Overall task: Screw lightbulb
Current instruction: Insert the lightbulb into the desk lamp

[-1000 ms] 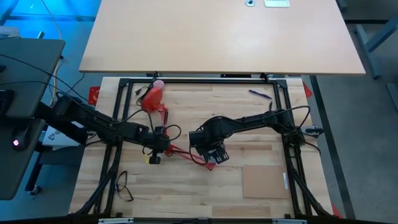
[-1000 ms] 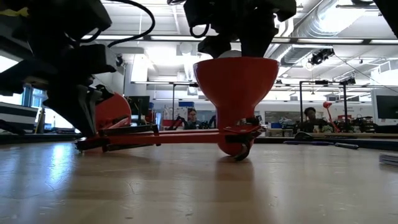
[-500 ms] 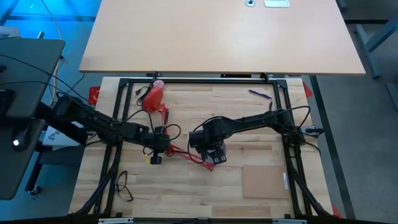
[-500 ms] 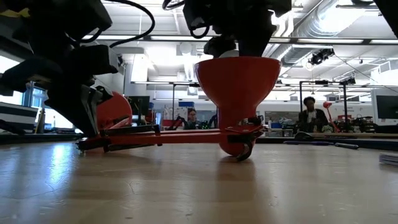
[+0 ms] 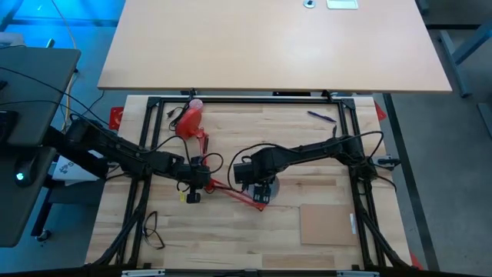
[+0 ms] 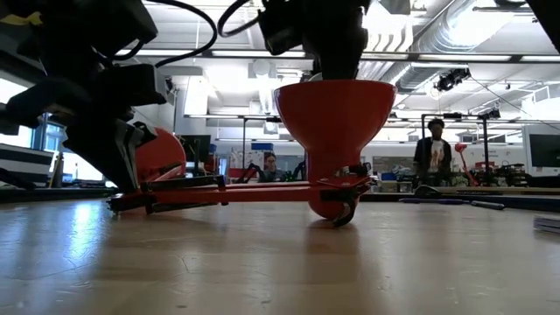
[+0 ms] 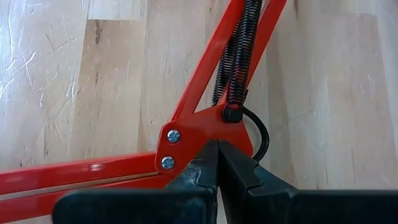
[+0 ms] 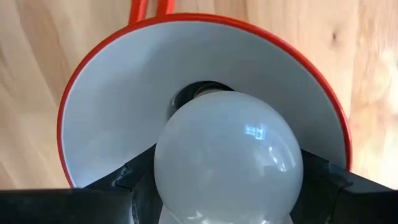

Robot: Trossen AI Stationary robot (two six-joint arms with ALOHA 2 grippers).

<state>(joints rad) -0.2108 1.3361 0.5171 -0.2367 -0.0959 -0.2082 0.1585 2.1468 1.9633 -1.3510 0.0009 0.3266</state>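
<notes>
Mid-screw – right gripper (image 8: 227, 186) clamped on lightbulb (image 8: 228, 152) seated in lamp shade (image 8: 99, 99), frame centre; left gripper (image 7: 217, 165) rests shut against lamp arm (image 7: 205, 124) – tightening left.

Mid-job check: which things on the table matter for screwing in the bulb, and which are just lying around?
In the job:
- lightbulb, held in the right pincer inside the shade
- red lamp, its arm joint braced by the shut left pincer

Lying about:
- pen
- brown board
- black cable
</notes>
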